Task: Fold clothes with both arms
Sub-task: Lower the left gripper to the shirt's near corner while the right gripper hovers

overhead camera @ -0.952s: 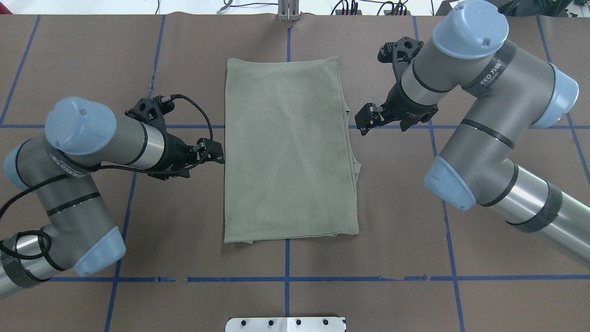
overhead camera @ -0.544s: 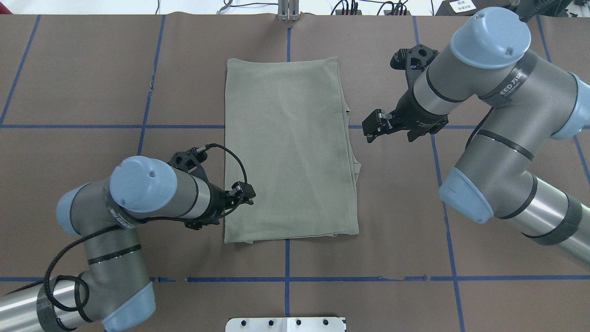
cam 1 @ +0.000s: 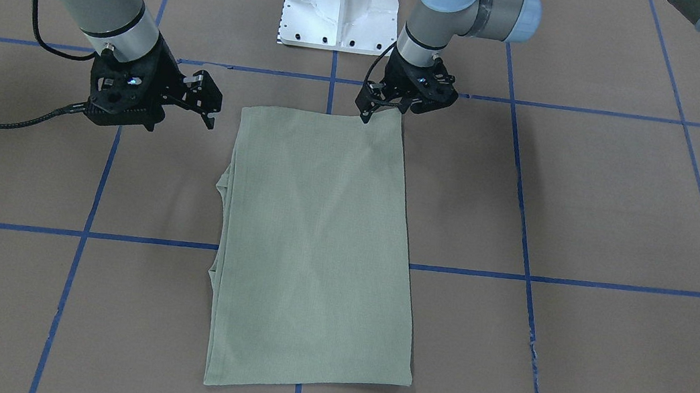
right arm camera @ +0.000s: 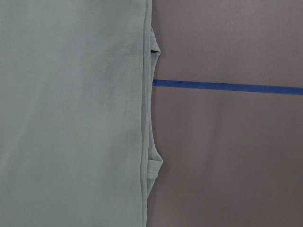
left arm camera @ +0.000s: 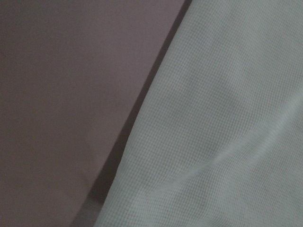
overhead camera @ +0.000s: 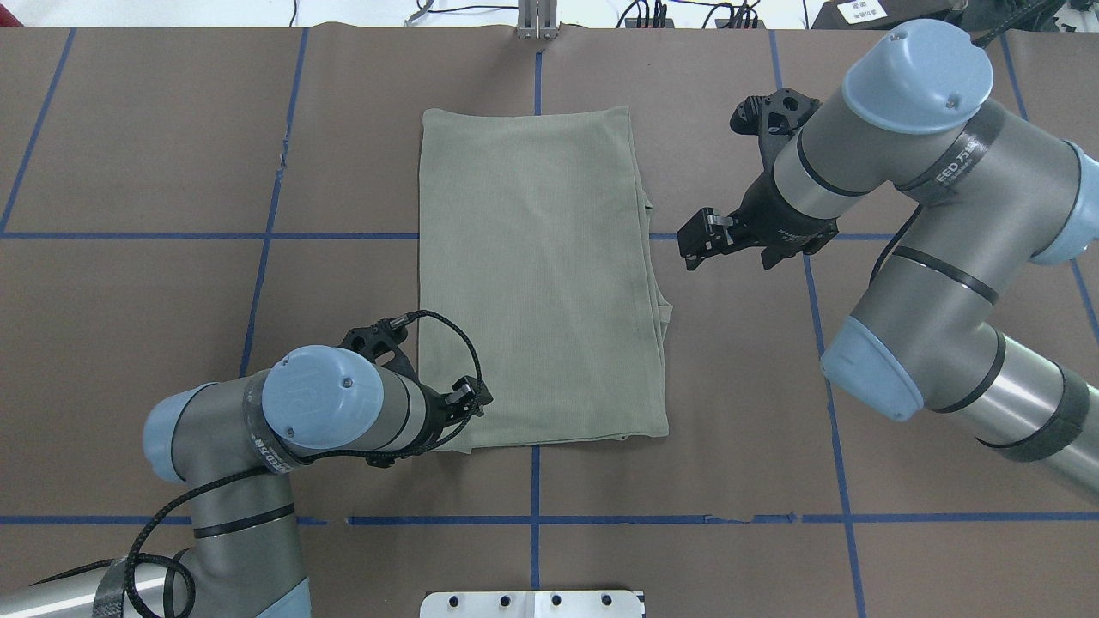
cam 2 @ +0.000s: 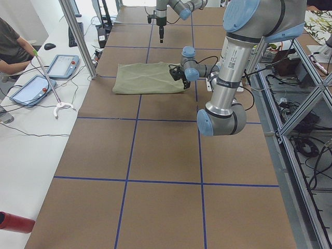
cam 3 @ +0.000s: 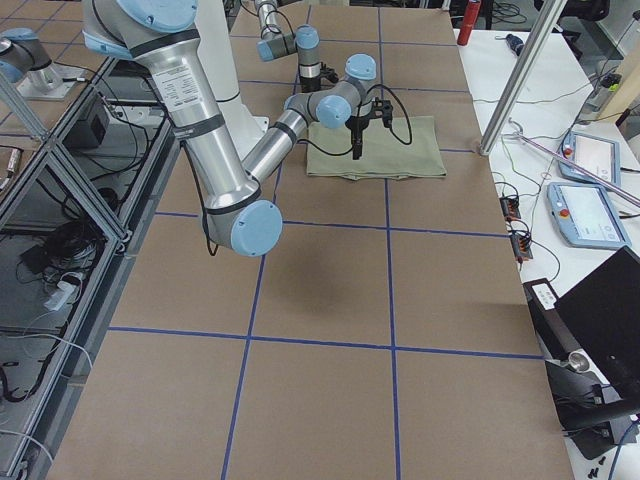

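Brown desk (overhead camera: 129, 343), blue-taped grid (overhead camera: 172, 235), carries a folded sage-green knit shirt (overhead camera: 541, 283). Silver-grey left arm (overhead camera: 343, 414): jaws at its corner, grip unclear. Right arm (overhead camera: 867, 150): jaws released beside it.

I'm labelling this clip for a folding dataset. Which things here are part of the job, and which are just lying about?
Part of the job:
- green shirt, folded into a long rectangle
- left gripper, at the shirt's corner nearest the robot
- right gripper, beside the shirt's layered edge

Just lying about:
- white pedestal base
- teach pendants
- red cylinder
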Controlling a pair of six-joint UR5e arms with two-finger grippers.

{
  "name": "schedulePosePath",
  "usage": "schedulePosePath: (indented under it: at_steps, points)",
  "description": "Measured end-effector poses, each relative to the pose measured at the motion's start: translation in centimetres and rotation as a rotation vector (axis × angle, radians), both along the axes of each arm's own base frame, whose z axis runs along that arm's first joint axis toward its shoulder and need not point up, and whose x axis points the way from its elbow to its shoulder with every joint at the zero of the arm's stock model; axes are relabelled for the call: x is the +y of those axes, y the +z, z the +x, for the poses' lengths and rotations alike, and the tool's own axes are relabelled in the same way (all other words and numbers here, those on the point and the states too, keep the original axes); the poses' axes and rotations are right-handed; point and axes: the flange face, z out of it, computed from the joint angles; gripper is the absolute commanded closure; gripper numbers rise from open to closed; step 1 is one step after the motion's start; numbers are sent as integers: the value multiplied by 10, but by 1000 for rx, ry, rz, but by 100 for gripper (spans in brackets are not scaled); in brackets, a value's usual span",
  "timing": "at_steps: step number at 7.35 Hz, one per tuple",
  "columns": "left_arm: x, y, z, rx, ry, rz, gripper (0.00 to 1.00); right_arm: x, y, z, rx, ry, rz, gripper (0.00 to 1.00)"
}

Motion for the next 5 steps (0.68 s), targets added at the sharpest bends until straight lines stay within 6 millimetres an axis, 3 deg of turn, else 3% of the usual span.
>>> schedulePosePath:
  at_steps: [2,4,5]
  points:
    - [1,15,-1,-42,2,-9,10,0,0,-1,2,2,-4,0]
    - [1,16,0,-54,4,-12,26,0,1,-1,2,2,-5,0]
    - [2,15,0,-53,7,-11,28,0,1,-1,2,3,-5,0]
